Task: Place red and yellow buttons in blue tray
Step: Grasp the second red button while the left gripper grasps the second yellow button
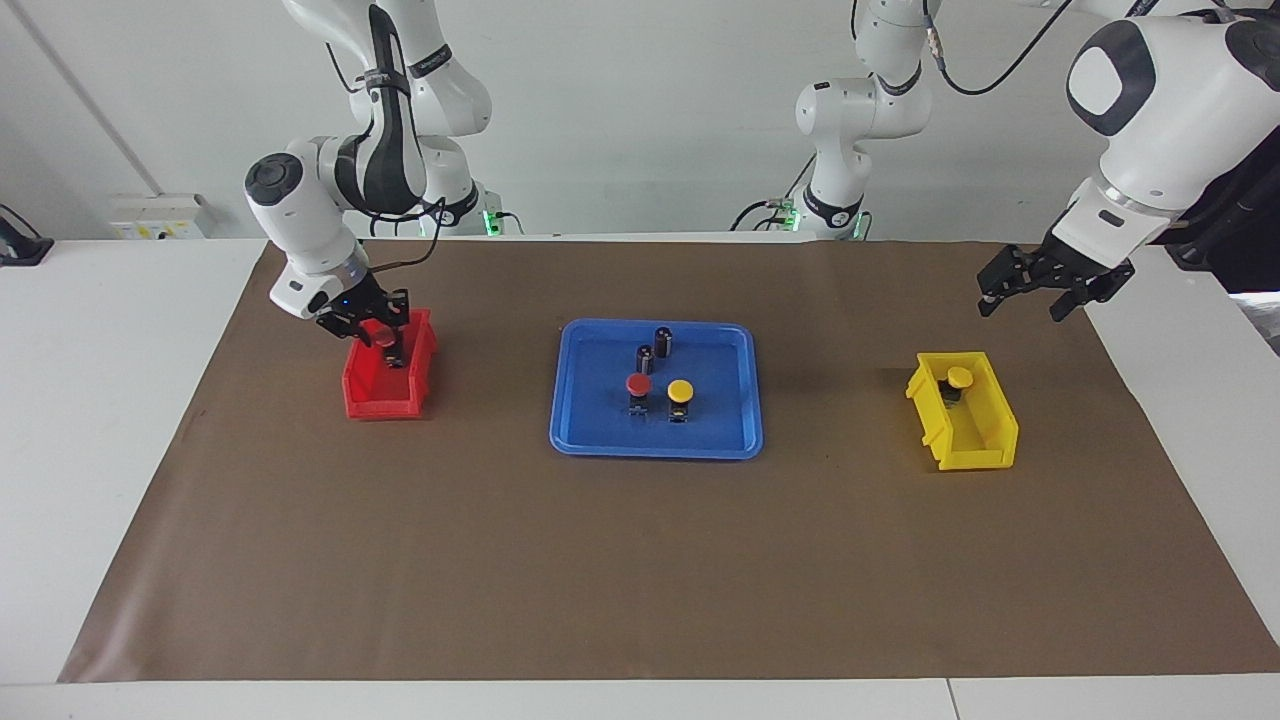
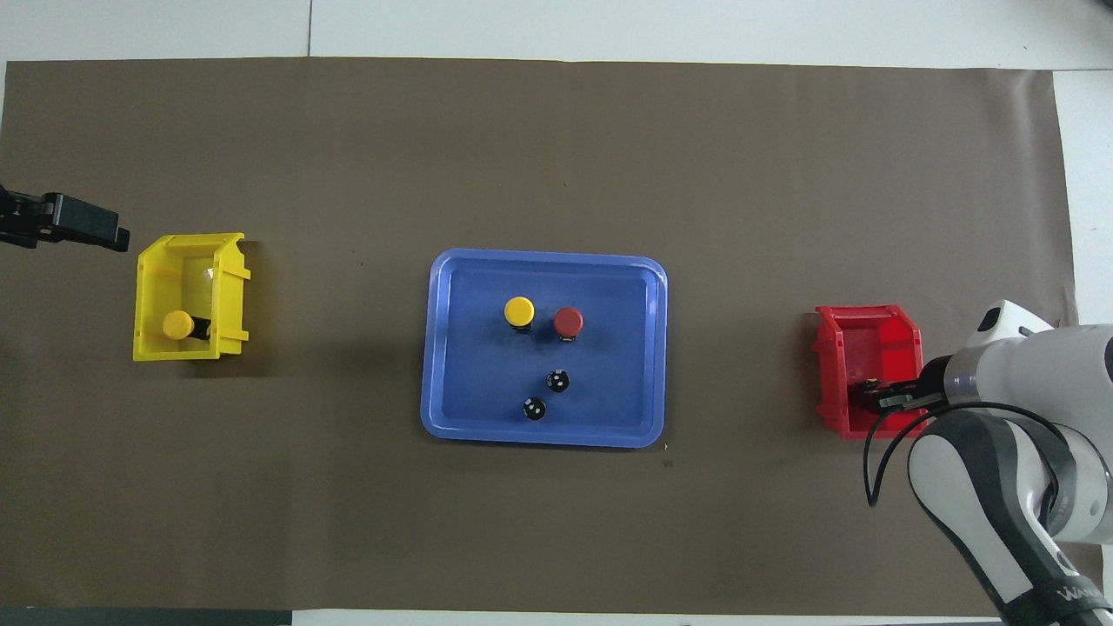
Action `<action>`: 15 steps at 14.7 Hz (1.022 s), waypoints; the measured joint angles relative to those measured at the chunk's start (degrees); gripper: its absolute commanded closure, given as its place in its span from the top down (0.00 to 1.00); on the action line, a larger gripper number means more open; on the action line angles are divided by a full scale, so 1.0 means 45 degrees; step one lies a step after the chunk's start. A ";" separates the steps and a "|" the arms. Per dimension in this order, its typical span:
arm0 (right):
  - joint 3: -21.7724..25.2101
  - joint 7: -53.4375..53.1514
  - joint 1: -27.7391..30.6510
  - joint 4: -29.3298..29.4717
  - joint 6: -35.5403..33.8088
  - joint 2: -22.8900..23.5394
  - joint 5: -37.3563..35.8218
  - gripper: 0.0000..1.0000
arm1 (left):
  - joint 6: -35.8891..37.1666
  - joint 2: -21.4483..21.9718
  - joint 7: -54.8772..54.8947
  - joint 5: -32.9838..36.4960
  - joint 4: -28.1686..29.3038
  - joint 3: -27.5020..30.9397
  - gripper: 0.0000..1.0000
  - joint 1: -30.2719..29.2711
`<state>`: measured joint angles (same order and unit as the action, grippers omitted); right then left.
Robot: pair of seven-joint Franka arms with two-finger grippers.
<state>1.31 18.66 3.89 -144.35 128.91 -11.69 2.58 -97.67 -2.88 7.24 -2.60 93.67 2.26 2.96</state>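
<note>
The blue tray (image 1: 735,440) (image 2: 452,417) lies mid-table. In it stand one red button (image 1: 638,385) (image 2: 568,321) and one yellow button (image 1: 680,391) (image 2: 519,310), side by side. A second yellow button (image 1: 958,378) (image 2: 177,324) lies in the yellow bin (image 1: 985,440) (image 2: 152,261). My right gripper (image 1: 378,335) (image 2: 872,398) is down in the red bin (image 1: 365,400) (image 2: 878,335), right at a second red button (image 1: 385,338). My left gripper (image 1: 1022,305) (image 2: 104,228) hangs open and empty in the air by the yellow bin, toward the left arm's end of the table.
Two dark capless cylinders (image 1: 663,340) (image 2: 558,380) stand in the tray, nearer to the robots than the buttons. A brown mat (image 1: 640,570) covers the table.
</note>
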 measured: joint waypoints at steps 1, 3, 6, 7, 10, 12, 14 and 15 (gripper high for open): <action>0.0000 0.0001 0.0000 -0.0002 0.0000 -0.0001 0.0000 0.25 | -0.0672 0.0093 0.0000 0.0000 0.0561 0.0019 0.99 -0.0118; -0.0006 0.0001 0.0000 0.0011 0.0000 -0.0002 -0.0001 0.24 | -0.1586 0.0146 0.0008 0.0000 0.1434 0.0052 0.95 -0.0426; -0.0016 0.0001 0.0000 0.0546 -0.0438 0.0015 -0.0011 0.24 | -0.2664 0.0075 0.0012 -0.0001 0.2405 0.0064 0.93 -0.0613; -0.0022 0.0003 -0.0001 0.1028 -0.0975 0.0050 -0.0055 0.24 | -0.2963 0.0040 0.0012 -0.0001 0.2710 0.0062 0.93 -0.0612; -0.0102 0.0002 -0.0007 0.3237 -0.3129 0.0389 -0.0154 0.25 | -0.3444 -0.0014 0.0009 -0.0002 0.3364 0.0063 0.93 -0.0613; -0.0210 -0.0224 -0.0216 0.4816 -0.4227 0.0912 -0.0155 0.25 | -0.3468 -0.0012 0.0008 -0.0002 0.3639 0.0063 0.89 -0.0613; -0.0266 -0.1305 -0.1013 0.6291 -0.4840 0.1617 -0.0147 0.25 | -0.3617 0.0001 0.0008 -0.0002 0.4207 0.0067 0.81 -0.0635; -0.0293 -0.2047 -0.1540 0.6877 -0.4918 0.1961 -0.0141 0.24 | -0.3863 0.0006 0.0008 -0.0002 0.4584 0.0068 0.75 -0.0689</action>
<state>-0.01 9.45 -3.04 -113.40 106.78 -2.87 1.94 -115.05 -2.86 7.28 -2.61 114.29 2.56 -0.13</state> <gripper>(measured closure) 0.586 0.132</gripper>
